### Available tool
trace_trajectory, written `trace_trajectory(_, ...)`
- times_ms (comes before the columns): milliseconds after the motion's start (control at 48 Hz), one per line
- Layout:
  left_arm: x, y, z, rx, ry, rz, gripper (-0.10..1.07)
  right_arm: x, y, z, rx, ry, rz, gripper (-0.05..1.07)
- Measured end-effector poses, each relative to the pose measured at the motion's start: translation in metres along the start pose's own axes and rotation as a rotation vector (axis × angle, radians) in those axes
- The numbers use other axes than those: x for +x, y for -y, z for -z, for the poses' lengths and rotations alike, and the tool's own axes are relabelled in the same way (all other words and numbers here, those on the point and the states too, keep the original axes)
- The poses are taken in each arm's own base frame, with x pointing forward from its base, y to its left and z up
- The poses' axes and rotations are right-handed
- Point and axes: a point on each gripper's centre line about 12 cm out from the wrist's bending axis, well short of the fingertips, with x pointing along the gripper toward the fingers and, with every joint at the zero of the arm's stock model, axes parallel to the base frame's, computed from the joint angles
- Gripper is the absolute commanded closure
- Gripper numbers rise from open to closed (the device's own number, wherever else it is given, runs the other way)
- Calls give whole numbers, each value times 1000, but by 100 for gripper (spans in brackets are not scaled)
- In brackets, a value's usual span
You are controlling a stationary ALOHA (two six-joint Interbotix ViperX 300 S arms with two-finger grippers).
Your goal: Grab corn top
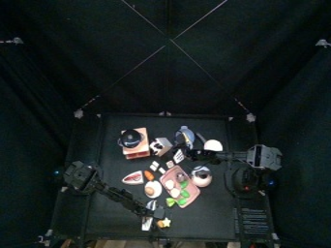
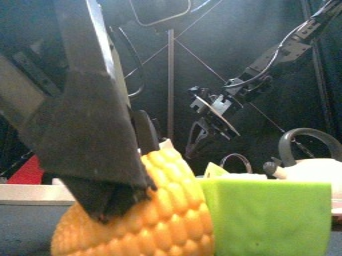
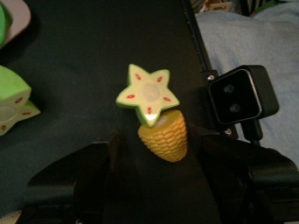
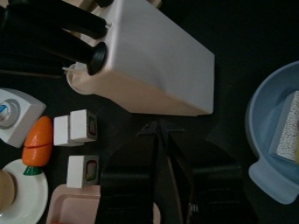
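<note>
From above, the corn (image 1: 165,222) is a tiny yellow speck at the table's (image 1: 104,145) front edge, well in front of the crowd of other toys, with the left arm reaching down to it. At table height it lies on its side, large and near, just beside a green block (image 2: 267,215), with a black jaw of the left gripper (image 2: 107,150) against its upper side. The left wrist camera shows its long axis running between the spread jaws, a star-shaped slice (image 3: 147,90) at its far end; the right wrist camera shows the right gripper (image 4: 163,162), pressed together on nothing, near a white box (image 4: 152,52) and a small carrot (image 4: 38,143).

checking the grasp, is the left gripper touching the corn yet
Cannot tell. In the left wrist view the corn sits between the open left gripper; the front view overlaps them, neither plainly shows contact.
</note>
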Motion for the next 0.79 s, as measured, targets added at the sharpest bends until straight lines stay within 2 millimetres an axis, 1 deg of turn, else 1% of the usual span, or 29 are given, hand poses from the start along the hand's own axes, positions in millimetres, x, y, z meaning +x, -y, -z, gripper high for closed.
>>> trace_trajectory(83, 0, -1, -1, -10, 1, -3, 5, 0, 0, 0, 0, 0, -2, 49)
trace_trajectory(333, 1, -6, -1, -25, 0, -12, 20, 0, 0, 0, 0, 0, -2, 49)
trace_trajectory(479, -3, -7, 1, -21, -22, -23, 24, 0, -3, -2, -2, 5, -8, 49)
trace_trajectory(583, -19, -10, 4, -4, -59, -46, 25, 0, -8, -4, -7, 10, -17, 49)
trace_trajectory(625, -28, -9, 4, 13, -70, -55, 25, 0, -8, -4, -5, 11, -19, 49)
trace_trajectory(792, -66, -11, -6, 103, -63, -81, 25, -2, -16, -2, 16, 6, -38, 49)
